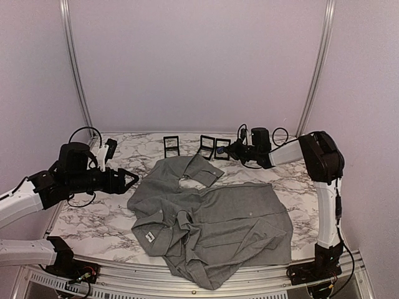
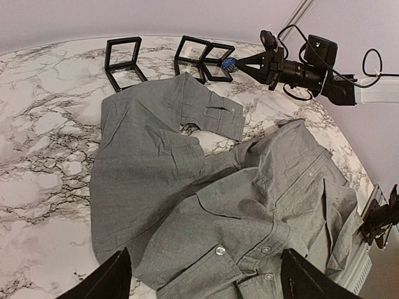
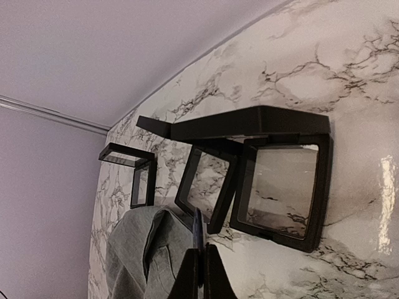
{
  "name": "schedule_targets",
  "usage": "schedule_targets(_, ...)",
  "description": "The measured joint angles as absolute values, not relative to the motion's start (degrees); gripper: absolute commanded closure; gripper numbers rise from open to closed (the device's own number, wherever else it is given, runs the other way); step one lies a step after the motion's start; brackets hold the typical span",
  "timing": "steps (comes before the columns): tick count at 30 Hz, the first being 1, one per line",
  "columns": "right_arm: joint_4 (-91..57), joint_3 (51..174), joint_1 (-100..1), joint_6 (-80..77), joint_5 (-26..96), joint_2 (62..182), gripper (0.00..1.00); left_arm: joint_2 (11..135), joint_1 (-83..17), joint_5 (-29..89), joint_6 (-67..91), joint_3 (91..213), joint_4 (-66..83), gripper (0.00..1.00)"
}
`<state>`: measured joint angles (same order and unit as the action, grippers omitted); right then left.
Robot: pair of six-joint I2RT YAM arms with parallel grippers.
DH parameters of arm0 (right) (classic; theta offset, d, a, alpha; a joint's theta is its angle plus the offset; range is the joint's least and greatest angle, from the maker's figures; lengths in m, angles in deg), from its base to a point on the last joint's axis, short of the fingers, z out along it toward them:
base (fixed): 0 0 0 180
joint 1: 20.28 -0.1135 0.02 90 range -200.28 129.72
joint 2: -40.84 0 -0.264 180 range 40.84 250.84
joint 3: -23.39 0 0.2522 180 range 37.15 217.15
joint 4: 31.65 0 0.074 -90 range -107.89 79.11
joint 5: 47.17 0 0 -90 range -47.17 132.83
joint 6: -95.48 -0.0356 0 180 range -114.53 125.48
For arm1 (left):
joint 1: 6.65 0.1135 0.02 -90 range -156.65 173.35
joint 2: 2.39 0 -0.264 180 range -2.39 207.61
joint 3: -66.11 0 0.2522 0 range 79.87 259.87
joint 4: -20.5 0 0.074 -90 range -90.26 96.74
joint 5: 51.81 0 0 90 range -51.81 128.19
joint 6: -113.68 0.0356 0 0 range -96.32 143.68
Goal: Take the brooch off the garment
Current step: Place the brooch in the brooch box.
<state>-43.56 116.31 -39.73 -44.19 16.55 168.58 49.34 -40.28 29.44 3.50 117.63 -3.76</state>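
Brooch (image 2: pixel 228 63) off garment (image 1: pixel 212 218) | right jaws pinch it at 1 o'clock by frames (image 1: pixel 207 147), likely to deposit; left jaws spread

The grey shirt (image 1: pixel 212 218) lies crumpled on the marble table (image 1: pixel 87 218), its collar and white neck label (image 1: pixel 150 236) toward the near left. One sleeve (image 2: pixel 209 111) is folded across the far side. The brooch (image 2: pixel 228 63), small and blue, is clear of the shirt, pinched in the tips of the right gripper (image 1: pixel 225 151).
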Motion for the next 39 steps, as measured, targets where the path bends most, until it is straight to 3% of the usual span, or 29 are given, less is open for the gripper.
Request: schedule_targets(39, -35.0, 132.0, -38.3, -45.9, 21.2, 178.7, 1.00, 48.6, -39.9, 24.6, 3.5, 116.4, -2.0, 0.15)
